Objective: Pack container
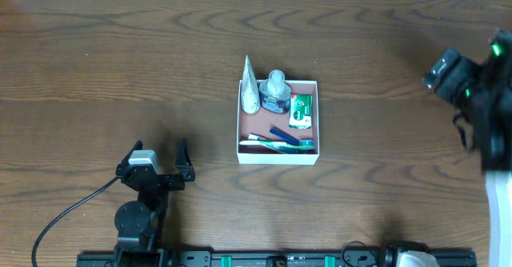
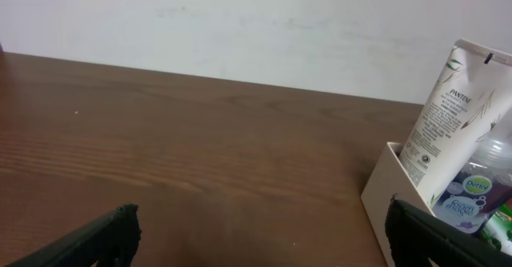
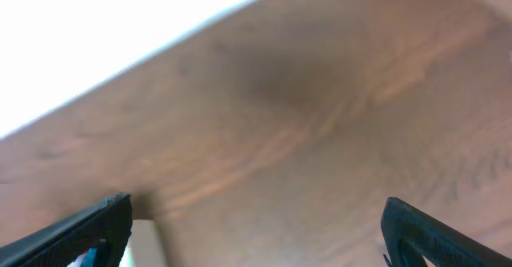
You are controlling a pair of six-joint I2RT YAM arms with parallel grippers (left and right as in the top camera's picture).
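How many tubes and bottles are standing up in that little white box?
2. A white tube leans in the far-left corner of the container; a clear bottle stands beside it. Everything else lies flat; something small could hide behind them.

The black left arm [image 1: 134,217] is fitted with a grey block [image 1: 142,157], the right arm [image 1: 490,127] with green lights [image 1: 496,49].

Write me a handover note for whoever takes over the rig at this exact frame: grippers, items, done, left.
Left gripper: open, empty, front left of the table, apart from the container.
Right gripper: open, empty, at the far right.
Container: mid-table, holding a white tube, a bottle, a green packet and a toothbrush.
Done: those items are in.
Left: no loose item shows in the overhead view; probably only parking the arms.
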